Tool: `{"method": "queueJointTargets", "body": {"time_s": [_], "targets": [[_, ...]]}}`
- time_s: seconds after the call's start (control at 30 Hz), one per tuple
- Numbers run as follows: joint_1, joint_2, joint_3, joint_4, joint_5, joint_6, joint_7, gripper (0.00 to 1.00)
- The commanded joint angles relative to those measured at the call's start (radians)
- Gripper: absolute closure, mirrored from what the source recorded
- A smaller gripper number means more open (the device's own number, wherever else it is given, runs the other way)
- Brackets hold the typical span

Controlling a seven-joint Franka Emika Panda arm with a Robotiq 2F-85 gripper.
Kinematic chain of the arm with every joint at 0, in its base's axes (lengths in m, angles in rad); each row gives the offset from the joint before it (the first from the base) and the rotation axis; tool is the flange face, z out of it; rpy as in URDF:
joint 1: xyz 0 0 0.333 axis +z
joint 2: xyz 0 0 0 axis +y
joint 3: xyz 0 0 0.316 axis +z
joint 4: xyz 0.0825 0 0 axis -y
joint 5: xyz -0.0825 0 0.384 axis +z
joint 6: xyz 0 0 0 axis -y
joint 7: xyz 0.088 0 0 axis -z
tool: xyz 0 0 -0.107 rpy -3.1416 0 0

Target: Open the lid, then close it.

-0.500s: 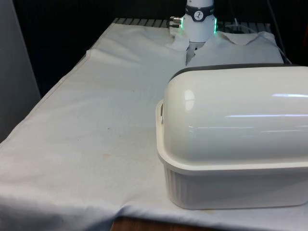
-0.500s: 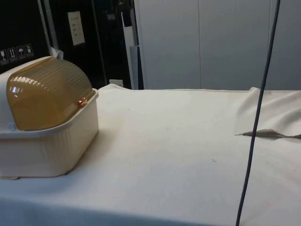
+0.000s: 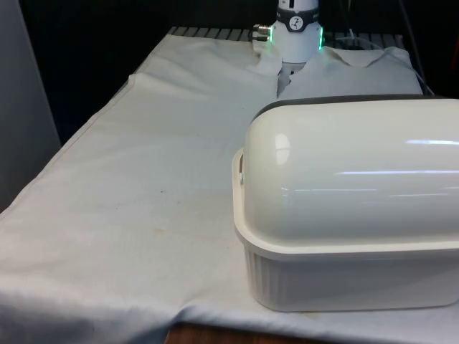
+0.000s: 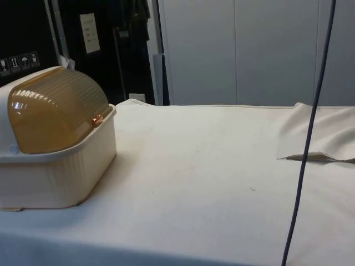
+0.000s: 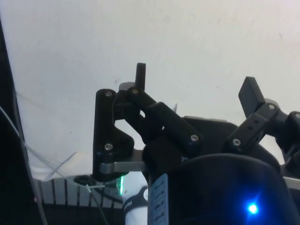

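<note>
A cream bread box [image 3: 351,208] stands on the white cloth at the front view's right, its rounded back towards that camera. From the side, its amber ribbed roll-top lid [image 4: 55,111] is down and shut, and a small handle [image 4: 97,119] rests at the rim of the cream base [image 4: 55,177]. In the wrist view my gripper [image 5: 196,82] is open above bare cloth. Its two black fingertips [image 5: 140,70] stand wide apart with nothing between them.
The arm's white base [image 3: 297,32] stands at the table's far end. A dark cable [image 4: 308,138] hangs down across the side view's right. Beside it, a fold of the cloth [image 4: 316,158] lifts off the table. Bare cloth stretches in front of the lid.
The hanging cable in the side view has shifted slightly to the right. The bread box and its lid have not moved.
</note>
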Motion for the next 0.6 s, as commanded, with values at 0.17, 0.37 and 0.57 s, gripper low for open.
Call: {"method": "queueJointTargets", "body": {"time_s": [0.17,0.37,0.57], "targets": [[0.003,-0.015,0.014,-0.051,-0.005,0.076,0.009,0.0],[0.002,-0.026,0.021,-0.104,0.002,0.147,-0.006,0.0],[0.002,-0.02,0.025,-0.137,0.003,0.204,-0.017,0.0]]}}
